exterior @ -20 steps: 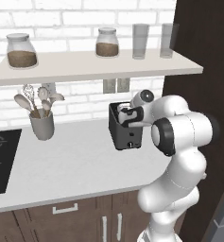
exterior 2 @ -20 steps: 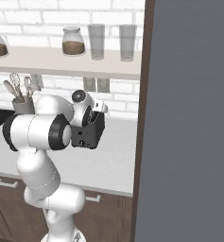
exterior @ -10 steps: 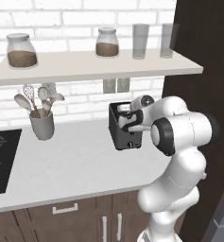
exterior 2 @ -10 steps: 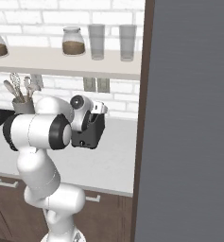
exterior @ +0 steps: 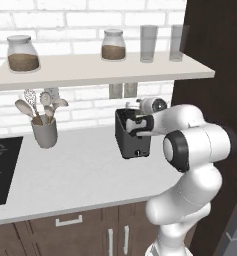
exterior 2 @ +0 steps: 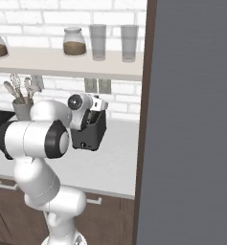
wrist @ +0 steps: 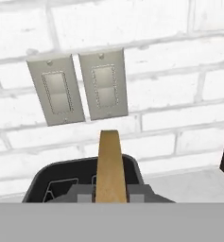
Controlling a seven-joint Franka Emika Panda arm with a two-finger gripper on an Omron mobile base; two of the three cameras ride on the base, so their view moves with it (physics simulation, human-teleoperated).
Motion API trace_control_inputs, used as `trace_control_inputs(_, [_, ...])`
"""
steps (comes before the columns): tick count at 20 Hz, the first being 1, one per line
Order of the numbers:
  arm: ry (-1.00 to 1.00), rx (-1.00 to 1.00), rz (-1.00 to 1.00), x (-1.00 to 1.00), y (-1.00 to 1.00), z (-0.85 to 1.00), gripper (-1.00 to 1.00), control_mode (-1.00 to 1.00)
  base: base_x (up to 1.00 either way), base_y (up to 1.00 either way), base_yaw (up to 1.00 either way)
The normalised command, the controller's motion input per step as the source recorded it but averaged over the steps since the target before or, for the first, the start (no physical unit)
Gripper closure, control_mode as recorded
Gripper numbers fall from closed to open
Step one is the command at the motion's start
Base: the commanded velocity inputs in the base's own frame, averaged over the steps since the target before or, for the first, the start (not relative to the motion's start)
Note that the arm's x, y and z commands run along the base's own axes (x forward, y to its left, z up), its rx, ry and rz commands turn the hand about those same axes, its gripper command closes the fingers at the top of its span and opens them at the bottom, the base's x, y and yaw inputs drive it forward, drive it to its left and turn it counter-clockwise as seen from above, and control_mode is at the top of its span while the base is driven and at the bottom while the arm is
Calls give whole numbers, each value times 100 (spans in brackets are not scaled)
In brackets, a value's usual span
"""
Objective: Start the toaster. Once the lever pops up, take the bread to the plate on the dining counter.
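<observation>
toaster (exterior: 132, 142) | holds bread (wrist: 108, 165) upright | claw (wrist: 109, 194) clamped on bread

Base views flank toaster (exterior: 132, 135); hand view close above, facing wall.

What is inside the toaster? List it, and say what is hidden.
In the hand view the bread stands upright out of the toaster, its lower end between the shut gripper fingers. A second slot shows beside it; the slots' depths are hidden.
</observation>
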Motion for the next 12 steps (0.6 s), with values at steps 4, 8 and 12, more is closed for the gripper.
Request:
trace_control_inputs(4, [-1, 6, -7, -20, 0, 70, 100, -100, 0, 0, 0])
trace_control_inputs(8, [3, 1, -8, -44, 0, 52, 100, -100, 0, 0, 0])
trace_control_inputs(12, [16, 0, -10, -66, 0, 34, 100, -100, 0, 0, 0])
